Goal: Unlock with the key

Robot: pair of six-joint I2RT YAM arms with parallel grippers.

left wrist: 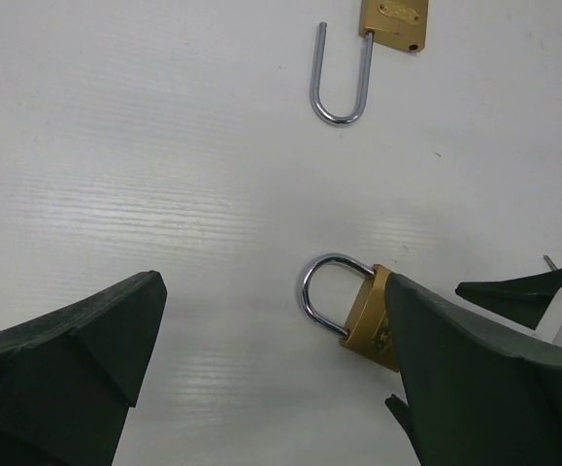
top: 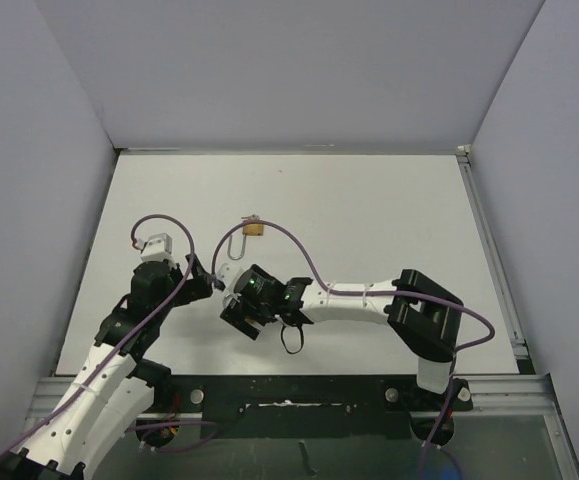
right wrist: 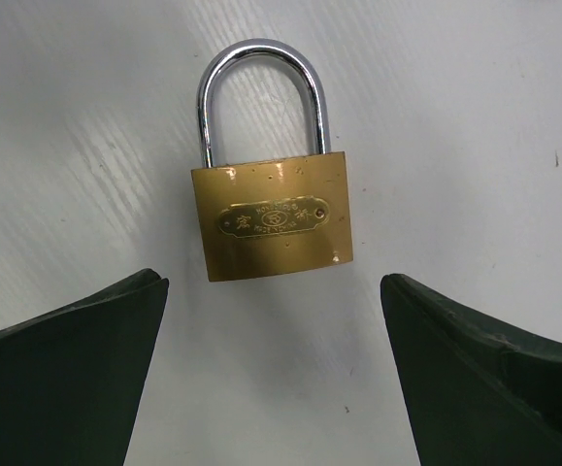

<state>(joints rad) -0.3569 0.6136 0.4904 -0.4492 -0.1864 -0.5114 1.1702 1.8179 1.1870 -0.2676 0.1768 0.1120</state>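
White table (top: 389,230) fills every view, boxed in by pale walls (top: 289,70) on three sides. Low over it hangs the right gripper (right wrist: 273,283), jaws spread wide and holding nothing. Between its dark fingers, touching neither, lies the shut padlock (right wrist: 273,221), flat with its label face up. The brass body is nearest the wrist camera, and the steel shackle points away with both legs seated in the body. The left gripper (left wrist: 271,291) is also fully released and empty, its fingertips well above the table. Its wrist camera shows the same shut padlock just beside the right-hand finger, which hides part of the brass body; they do not touch. The shackle loop lies in the gap between the fingers. A finger of the right gripper pokes in at that view's right edge. Farther out, apart from both grippers, lies the open padlock (left wrist: 393,23), one leg of its long shackle free of the body. From above, the two arms meet near the table's front middle, and the open padlock lies just beyond them.
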